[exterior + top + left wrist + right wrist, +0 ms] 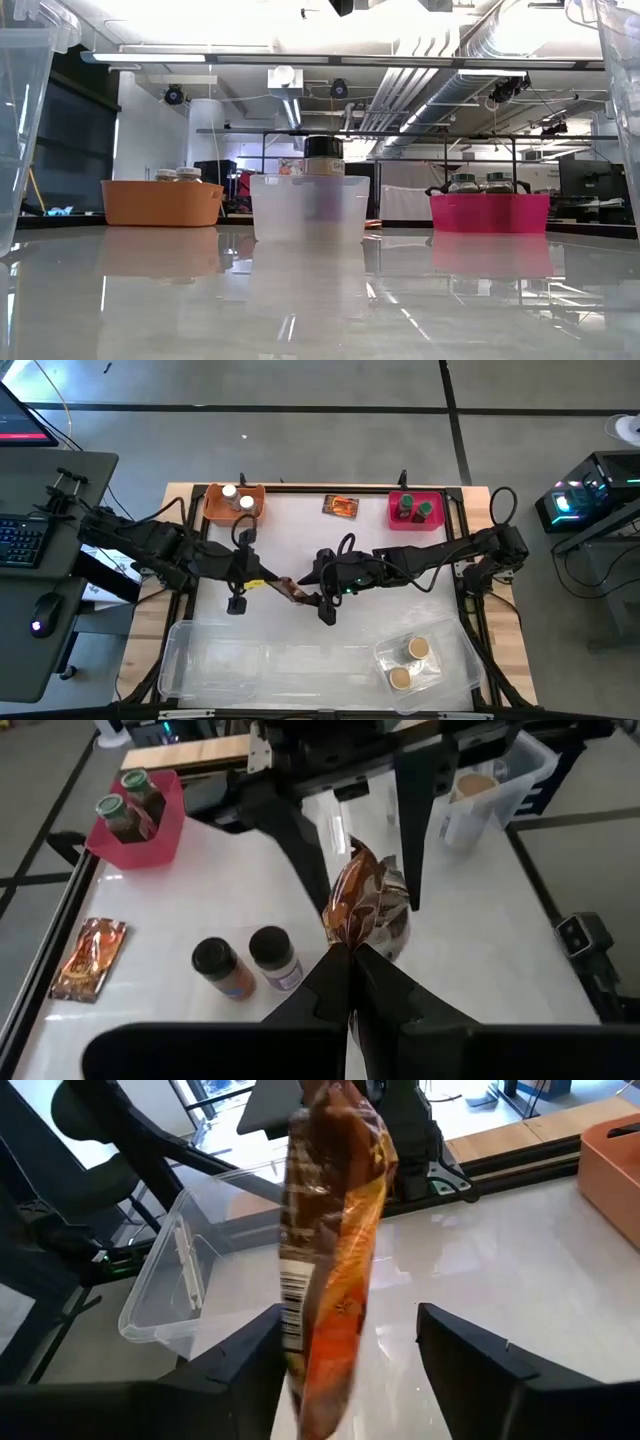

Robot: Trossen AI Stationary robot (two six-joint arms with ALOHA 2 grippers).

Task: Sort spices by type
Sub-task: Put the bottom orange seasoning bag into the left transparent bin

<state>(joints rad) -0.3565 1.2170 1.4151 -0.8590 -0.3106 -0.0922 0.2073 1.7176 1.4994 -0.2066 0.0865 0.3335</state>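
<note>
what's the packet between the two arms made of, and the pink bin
The packet looks like thin glossy foil or plastic film: it crinkles and catches highlights where the left gripper pinches it. The pink bin looks like rigid, opaque moulded plastic with a smooth, slightly shiny wall, though the exact material is uncertain.

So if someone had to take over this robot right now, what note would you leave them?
Left gripper: shut on the packet, mid-table. Right gripper: open, fingers either side of that packet, handover not finished.
Done: two white-lidded jars in the orange bin, two green-lidded jars in the pink bin, two tan-lidded jars in a clear tray.
Left: this packet, second packet, two black-lidded jars.
</note>
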